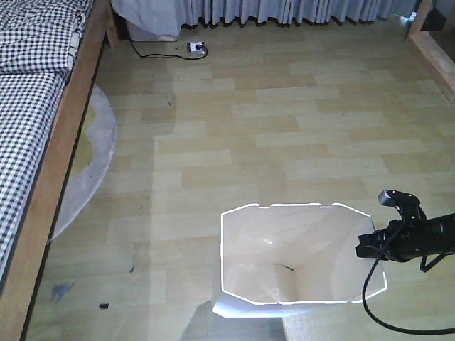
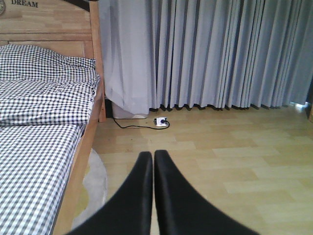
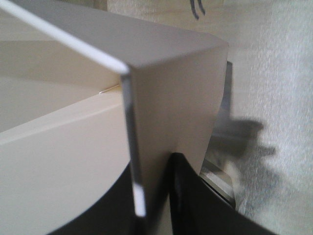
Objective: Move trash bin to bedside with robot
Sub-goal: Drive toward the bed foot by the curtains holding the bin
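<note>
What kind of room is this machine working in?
Most likely a bedroom: a wooden-framed bed with checked bedding, long grey curtains down to a wood-look floor, and a white trash bin.

Looks steeply down from the front on wood floor (image 1: 284,128), bed (image 1: 28,106) at left, trash bin (image 1: 284,241) close below. Looks low and level from the left wrist toward curtains (image 2: 220,54), sharing bed and power strip (image 2: 161,121); from the right wrist, hugs the bin's rim.
</note>
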Tool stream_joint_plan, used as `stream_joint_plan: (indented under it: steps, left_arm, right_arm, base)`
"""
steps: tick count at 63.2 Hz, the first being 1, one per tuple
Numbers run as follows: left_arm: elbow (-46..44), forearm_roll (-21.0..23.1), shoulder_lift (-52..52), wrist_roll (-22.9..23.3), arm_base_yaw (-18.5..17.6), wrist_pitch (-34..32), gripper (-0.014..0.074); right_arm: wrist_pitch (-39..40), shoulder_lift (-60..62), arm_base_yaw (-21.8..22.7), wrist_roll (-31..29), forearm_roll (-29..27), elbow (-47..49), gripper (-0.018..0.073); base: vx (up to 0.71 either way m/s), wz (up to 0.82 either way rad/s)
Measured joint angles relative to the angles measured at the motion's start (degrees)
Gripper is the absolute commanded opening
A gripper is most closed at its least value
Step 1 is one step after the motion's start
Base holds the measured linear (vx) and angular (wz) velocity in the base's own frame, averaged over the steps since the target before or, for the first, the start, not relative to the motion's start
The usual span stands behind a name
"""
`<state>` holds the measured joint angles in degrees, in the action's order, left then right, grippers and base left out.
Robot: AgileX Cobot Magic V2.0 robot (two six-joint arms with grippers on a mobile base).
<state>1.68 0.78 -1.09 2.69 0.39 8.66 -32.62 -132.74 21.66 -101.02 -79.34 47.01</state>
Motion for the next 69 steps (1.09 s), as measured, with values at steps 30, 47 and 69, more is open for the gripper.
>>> stream_joint_plan:
  steps: [30, 47, 69]
  left_arm:
    - [0.00, 0.00, 0.00, 0.00, 0.00, 0.00, -0.0006]
    - [0.00, 0.00, 0.00, 0.00, 0.00, 0.00, -0.0006]
    - [0.00, 0.00, 0.00, 0.00, 0.00, 0.00, -0.0006]
  right_arm:
    - [0.32, 0.11, 0.00, 0.00, 0.00, 0.00, -0.0006]
    - [0.21, 0.15, 0.00, 0.00, 0.00, 0.00, -0.0006]
    - [0.21, 0.15, 0.00, -0.02, 0.00, 0.00, -0.0006]
  base:
    - [0.42, 0.06]
    - [0.42, 0.09]
    - [0.43, 0.03]
